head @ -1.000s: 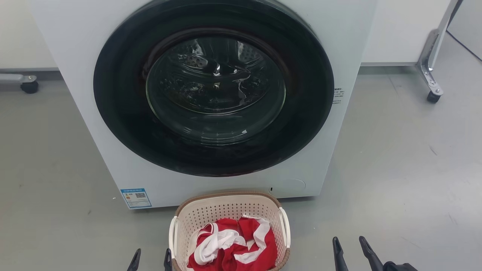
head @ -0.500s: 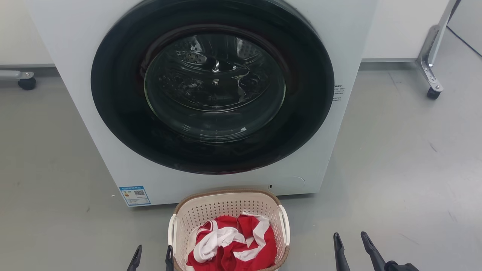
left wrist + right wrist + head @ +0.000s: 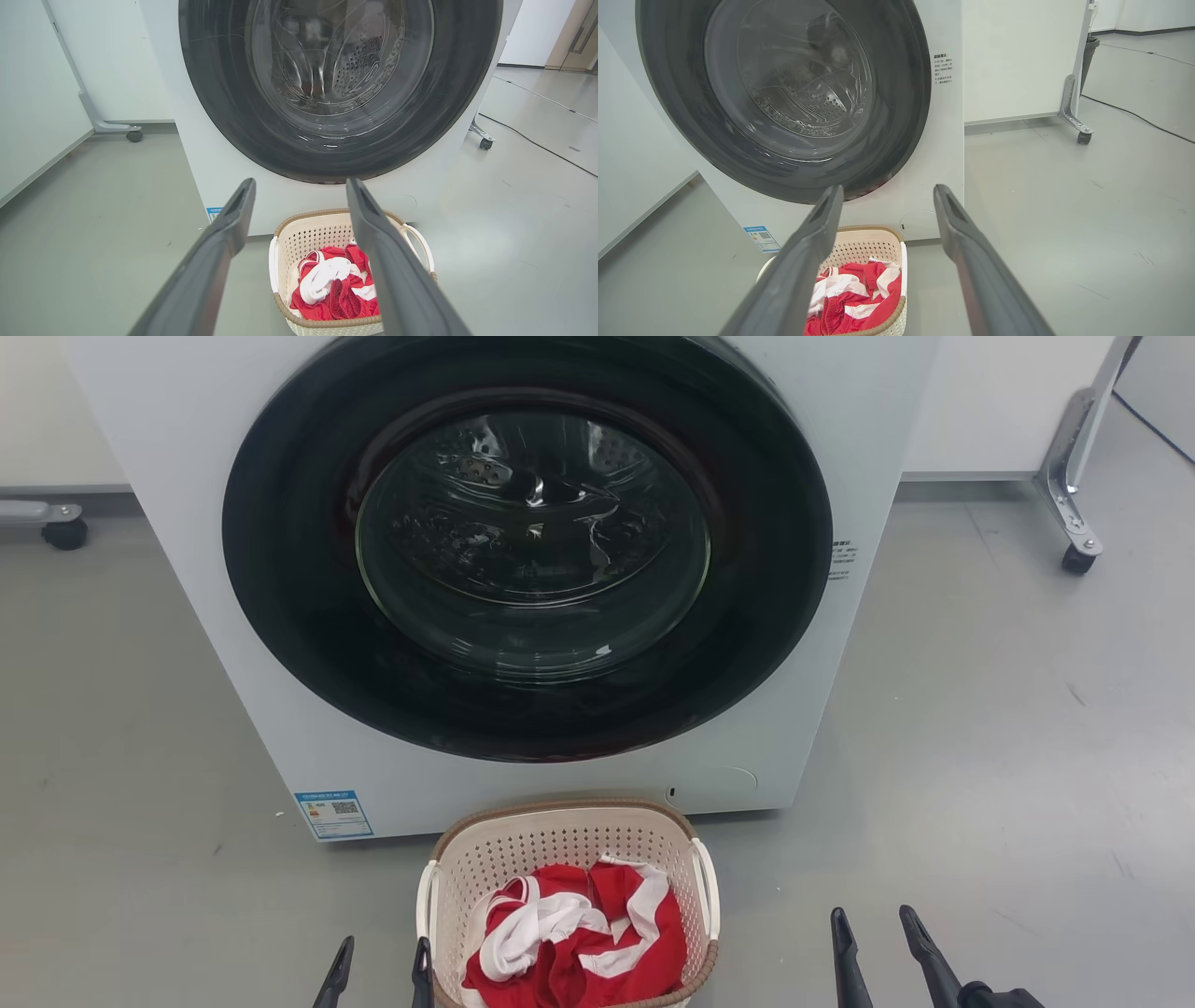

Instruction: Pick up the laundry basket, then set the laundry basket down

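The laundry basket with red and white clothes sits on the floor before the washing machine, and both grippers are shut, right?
Not shut: the left gripper and right gripper are both open, jaws spread wide, as each wrist view shows. The laundry basket, clothes, floor and washing machine are as you said.

Smooth grey floor (image 3: 980, 728) all round, a white washing machine (image 3: 747, 756) dead ahead with its dark round door (image 3: 532, 541), white panels (image 3: 980, 401) on castor legs (image 3: 1074, 523) behind.
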Controlling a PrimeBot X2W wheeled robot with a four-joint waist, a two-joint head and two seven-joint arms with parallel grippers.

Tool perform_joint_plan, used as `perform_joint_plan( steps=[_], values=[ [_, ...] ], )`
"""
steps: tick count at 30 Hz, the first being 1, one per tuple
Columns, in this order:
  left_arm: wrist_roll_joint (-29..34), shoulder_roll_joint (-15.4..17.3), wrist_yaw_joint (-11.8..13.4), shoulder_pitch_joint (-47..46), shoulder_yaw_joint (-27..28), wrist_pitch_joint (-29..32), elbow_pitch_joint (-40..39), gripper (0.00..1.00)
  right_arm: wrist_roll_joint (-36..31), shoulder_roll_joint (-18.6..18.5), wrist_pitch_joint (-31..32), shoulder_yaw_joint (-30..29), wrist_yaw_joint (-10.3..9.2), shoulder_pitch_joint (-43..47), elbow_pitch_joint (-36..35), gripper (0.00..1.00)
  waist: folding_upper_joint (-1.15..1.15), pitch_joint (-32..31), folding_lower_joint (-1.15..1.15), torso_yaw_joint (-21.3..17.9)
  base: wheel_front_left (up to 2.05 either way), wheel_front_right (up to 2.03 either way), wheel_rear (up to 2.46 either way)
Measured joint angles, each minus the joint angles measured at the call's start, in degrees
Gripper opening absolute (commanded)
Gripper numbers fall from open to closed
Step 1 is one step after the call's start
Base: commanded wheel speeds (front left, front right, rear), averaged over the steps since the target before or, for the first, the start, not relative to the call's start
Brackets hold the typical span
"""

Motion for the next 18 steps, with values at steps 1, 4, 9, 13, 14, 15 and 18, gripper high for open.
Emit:
perform_joint_plan(
  steps=[1,4,9,13,14,15,18],
  values=[
    [0.0,0.0,0.0,0.0,0.0,0.0,-0.1,1.00,0.0,0.0,0.0,0.0,0.00,0.1,0.0,1.00,0.00,0.0,0.00,0.0,0.00,0.00,0.00],
    [0.0,0.0,0.0,0.0,0.0,0.0,-0.7,1.00,-0.2,0.1,0.0,-0.1,0.00,0.4,-0.2,1.00,0.00,0.1,0.00,0.0,0.00,0.00,0.00],
    [0.0,-0.1,-0.1,0.8,-0.3,0.1,1.8,0.00,-0.2,0.2,0.2,0.2,0.00,1.4,2.5,0.00,0.00,0.1,0.00,0.0,0.00,0.00,0.00],
    [-1.2,-0.1,-0.5,1.2,0.0,0.2,2.3,0.00,1.0,0.2,0.6,-0.4,0.25,2.0,3.1,0.00,0.00,0.1,0.00,0.0,0.00,0.00,0.00],
    [-1.7,-0.1,-0.6,1.2,0.2,0.6,2.3,0.00,1.4,0.2,0.6,-0.7,0.30,1.9,3.1,0.00,0.00,0.1,0.00,0.1,0.00,0.00,0.00],
    [-2.2,-0.2,-0.6,1.2,0.4,0.7,2.4,0.00,1.9,0.2,0.7,-1.0,0.41,1.9,3.1,0.00,0.00,0.1,0.00,0.1,0.00,0.00,0.00],
    [-3.9,-0.2,-1.1,1.1,1.2,1.3,2.6,0.00,3.9,0.3,1.3,-1.8,0.86,1.8,3.2,0.00,0.00,0.0,0.00,0.2,0.00,0.00,0.00]
  ],
)
